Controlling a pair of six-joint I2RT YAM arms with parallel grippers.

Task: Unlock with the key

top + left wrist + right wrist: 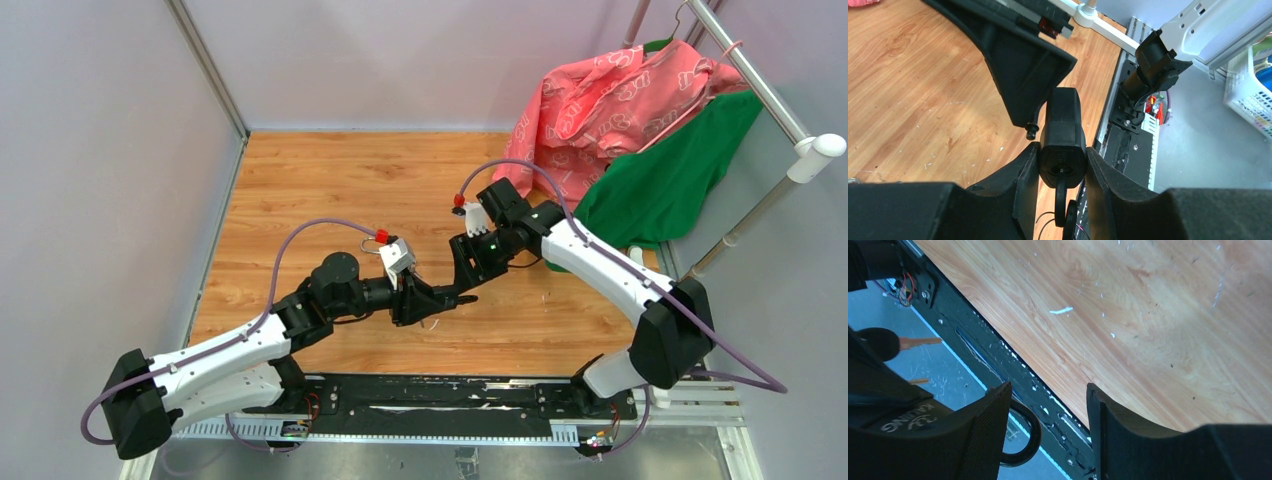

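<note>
Here, padlock (pixel 1063 115) lengthwise in left gripper (pixel 1063 150), shackle (pixel 1060 200) away from wrist.

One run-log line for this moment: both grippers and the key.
left gripper: shut on padlock | right gripper: open, empty | key: not gripped

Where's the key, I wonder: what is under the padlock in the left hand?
Below the padlock, clamped in the left hand, hang a thin dark ring and a round black piece, possibly a key head, cut off by the frame. The fingers cover the padlock's sides.
</note>
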